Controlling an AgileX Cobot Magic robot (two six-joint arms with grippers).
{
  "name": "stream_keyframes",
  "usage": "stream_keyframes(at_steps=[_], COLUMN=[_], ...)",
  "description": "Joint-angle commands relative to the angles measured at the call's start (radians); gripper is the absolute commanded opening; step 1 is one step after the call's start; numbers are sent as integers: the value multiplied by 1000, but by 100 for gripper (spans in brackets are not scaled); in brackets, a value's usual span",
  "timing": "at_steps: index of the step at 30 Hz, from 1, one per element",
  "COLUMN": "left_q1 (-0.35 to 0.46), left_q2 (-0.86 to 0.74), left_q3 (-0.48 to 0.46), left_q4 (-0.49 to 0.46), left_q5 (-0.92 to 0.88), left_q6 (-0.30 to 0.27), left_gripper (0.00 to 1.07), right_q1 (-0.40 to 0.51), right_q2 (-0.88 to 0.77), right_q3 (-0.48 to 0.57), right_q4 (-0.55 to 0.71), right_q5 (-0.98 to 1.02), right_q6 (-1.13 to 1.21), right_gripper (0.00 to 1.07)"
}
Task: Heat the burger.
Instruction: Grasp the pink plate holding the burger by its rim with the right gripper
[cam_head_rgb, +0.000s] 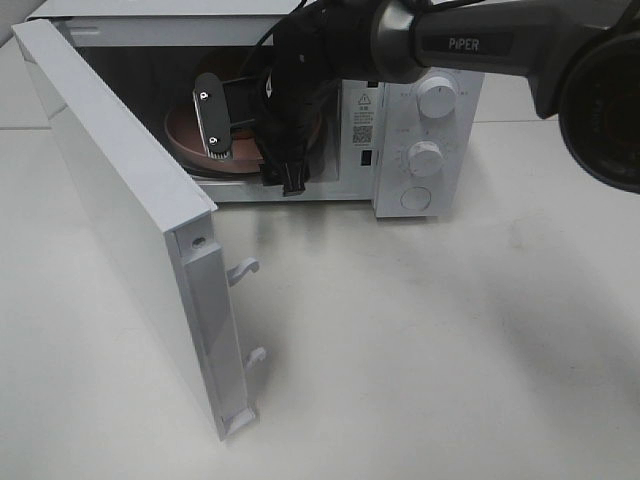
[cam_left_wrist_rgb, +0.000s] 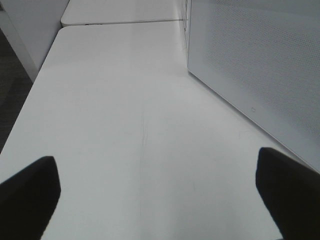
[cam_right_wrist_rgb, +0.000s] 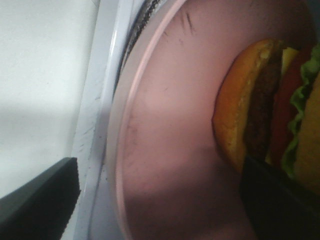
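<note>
The burger (cam_right_wrist_rgb: 260, 110) lies on a round pink plate (cam_right_wrist_rgb: 170, 125) inside the open microwave (cam_head_rgb: 400, 205). In the right wrist view I see its orange bun, dark patty, red tomato and green lettuce. In the exterior high view the plate (cam_head_rgb: 183, 135) shows in the cavity, but the arm hides the burger. My right gripper (cam_head_rgb: 240, 125) reaches into the cavity. It (cam_right_wrist_rgb: 160, 200) is open, with one finger outside the plate's rim and the other by the burger. My left gripper (cam_left_wrist_rgb: 160, 200) is open and empty over the bare table.
The microwave door (cam_head_rgb: 110, 190) stands wide open to the left, with two latch hooks (cam_head_rgb: 245, 270) on its edge. Its perforated face (cam_left_wrist_rgb: 260, 65) is close beside the left gripper. Two white knobs (cam_head_rgb: 437, 97) and a round button sit on the control panel.
</note>
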Motion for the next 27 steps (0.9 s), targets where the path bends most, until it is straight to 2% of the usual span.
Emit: stream_keyframes(at_steps=[1, 8, 10, 11, 12, 13, 14, 15, 16, 17, 18, 19, 27], left_q1=[1, 1, 1, 1, 1, 1, 1, 1, 1, 1, 1, 1, 1], left_q2=[-16, -16, -16, -16, -16, -16, -16, -16, -16, -16, -16, -16, -16], left_q3=[3, 3, 3, 3, 3, 3, 3, 3, 3, 3, 3, 3, 3], left_q4=[-5, -5, -5, -5, -5, -5, -5, -5, -5, -5, -5, -5, -5], left_q5=[1, 1, 1, 1, 1, 1, 1, 1, 1, 1, 1, 1, 1], left_q6=[1, 1, 1, 1, 1, 1, 1, 1, 1, 1, 1, 1, 1], left_gripper=[100, 100, 100, 100, 100, 100, 100, 100, 100, 100, 100, 100, 100], right_q1=[-1, -1, -1, -1, -1, -1, -1, -1, -1, -1, -1, -1, 0], right_q2=[25, 67, 72, 72, 74, 74, 74, 74, 74, 74, 74, 74, 74], right_q3=[-24, -55, -67, -67, -78, -78, -83, -86, -86, -86, -86, -86, -86], right_q4=[4, 16, 19, 19, 15, 15, 15, 16, 16, 17, 17, 17, 31], right_q5=[3, -10, -18, -18, -21, -21, -21, -21, -21, -21, -21, -21, 4], right_q6=[11, 15, 35, 35, 53, 53, 67, 75, 75, 84, 84, 88, 100], right_gripper=[85, 80, 62, 62, 48, 48, 31, 22, 22, 6, 6, 0, 0])
